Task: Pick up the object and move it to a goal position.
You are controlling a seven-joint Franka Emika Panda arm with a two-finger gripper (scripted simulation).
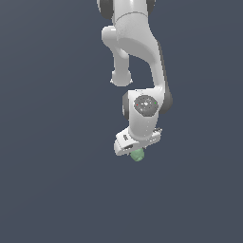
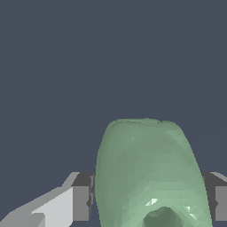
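End effector fingers clamp the pale green object, its long axis running between them, dimple facing the wrist camera.

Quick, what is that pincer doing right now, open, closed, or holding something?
Pincer: closed on the pale green blob, one finger pressed against each side.

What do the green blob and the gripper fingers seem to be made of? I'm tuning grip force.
Green blob: it looks like smooth, slightly glossy plastic or wax, with small bright highlights near its dimple; the faceted render leaves hardness open. Fingers: dark grey matte pads on a pale grey body, perhaps rubber on painted metal or plastic. They sit against both sides of the blob.
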